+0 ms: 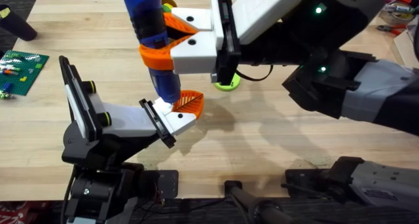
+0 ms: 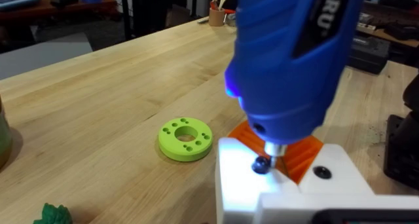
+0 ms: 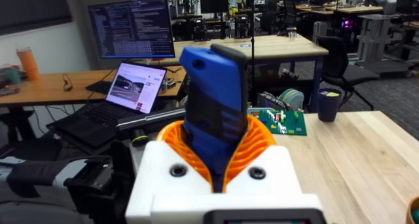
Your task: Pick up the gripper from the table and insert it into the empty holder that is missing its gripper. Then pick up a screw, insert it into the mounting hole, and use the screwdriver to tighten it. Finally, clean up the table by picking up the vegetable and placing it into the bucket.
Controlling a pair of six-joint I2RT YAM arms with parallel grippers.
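Rigid and top-heavy, the screwdriver (image 1: 152, 34) is clamped mid-body in the right gripper's (image 1: 171, 52) jaws, tip on the holder (image 1: 171, 119); left jaws closed.

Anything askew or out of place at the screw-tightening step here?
Yes, the screwdriver is out of line with the screw head. The right gripper clamps the blue screwdriver upright, its tip just beside the screw in the white holder, with the orange gripper seated in it. A green ring lies flat on the table nearby.
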